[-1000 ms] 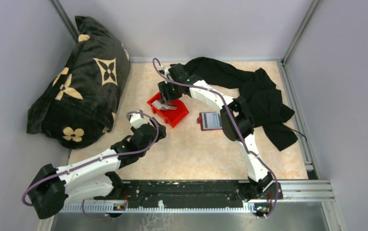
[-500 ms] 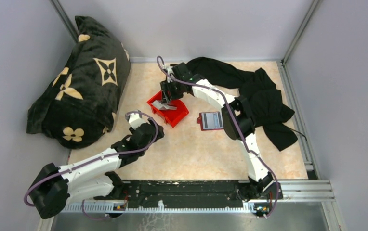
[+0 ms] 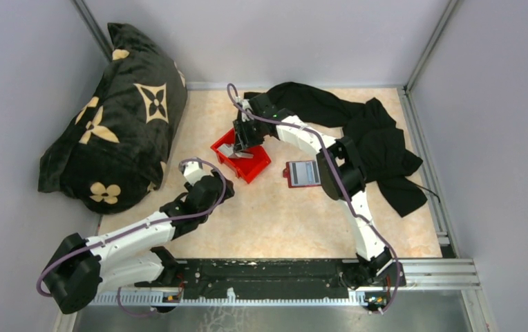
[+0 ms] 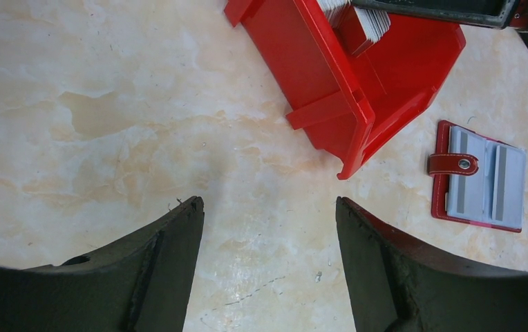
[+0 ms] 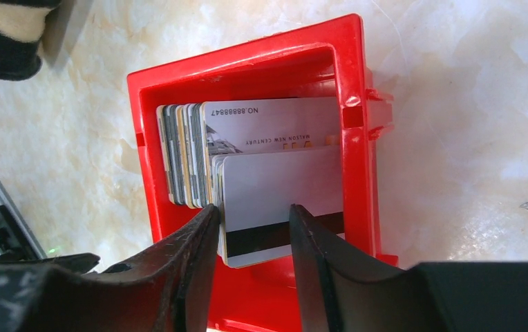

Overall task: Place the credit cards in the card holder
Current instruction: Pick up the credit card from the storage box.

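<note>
The right pincer (image 5: 253, 211) is down in the red bin (image 5: 240, 66), jaws apart astride the front card's edge and not clamped on it. The cards (image 5: 275, 138) stand packed on edge inside the bin, which sits mid-table (image 3: 282, 221), nearer the far edge. The holder (image 4: 482, 176) lies open and flat just right of the bin, apart from it, with the black cloth (image 3: 379, 149) on its other side towards the right edge. The left pincer (image 4: 268, 277) hangs wide open over bare table by the bin's near corner, holding nothing.
</note>
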`<state>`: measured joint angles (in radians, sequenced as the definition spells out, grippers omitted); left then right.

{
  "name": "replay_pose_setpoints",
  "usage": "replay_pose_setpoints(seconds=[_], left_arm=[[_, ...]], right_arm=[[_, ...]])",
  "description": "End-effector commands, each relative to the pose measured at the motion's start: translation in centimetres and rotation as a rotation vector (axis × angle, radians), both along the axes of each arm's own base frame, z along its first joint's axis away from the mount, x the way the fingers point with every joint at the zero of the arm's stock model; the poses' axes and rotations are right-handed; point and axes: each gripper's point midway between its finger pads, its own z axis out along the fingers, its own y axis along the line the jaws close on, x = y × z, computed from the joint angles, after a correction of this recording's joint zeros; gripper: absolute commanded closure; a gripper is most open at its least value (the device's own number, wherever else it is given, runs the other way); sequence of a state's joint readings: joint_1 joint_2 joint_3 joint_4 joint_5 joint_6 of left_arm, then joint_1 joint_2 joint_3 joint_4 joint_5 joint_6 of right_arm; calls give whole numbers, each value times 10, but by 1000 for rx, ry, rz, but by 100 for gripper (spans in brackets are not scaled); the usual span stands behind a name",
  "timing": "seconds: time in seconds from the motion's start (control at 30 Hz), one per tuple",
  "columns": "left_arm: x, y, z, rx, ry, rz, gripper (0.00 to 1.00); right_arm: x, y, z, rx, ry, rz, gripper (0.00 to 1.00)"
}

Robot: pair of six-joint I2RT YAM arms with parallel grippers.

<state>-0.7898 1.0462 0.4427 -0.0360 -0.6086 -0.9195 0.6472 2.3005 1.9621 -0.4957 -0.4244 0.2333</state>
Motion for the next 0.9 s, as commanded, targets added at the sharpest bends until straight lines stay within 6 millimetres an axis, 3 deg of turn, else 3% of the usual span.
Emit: replay_pose_setpoints(seconds=[0.0, 0.87], left_arm=[[4, -2, 2, -11, -7, -6, 24], [9, -7, -1, -30, 5, -28, 24]], right_arm=[[-2, 5, -4, 36, 22, 13, 61], [-2, 9, 37, 89, -22, 1, 67]])
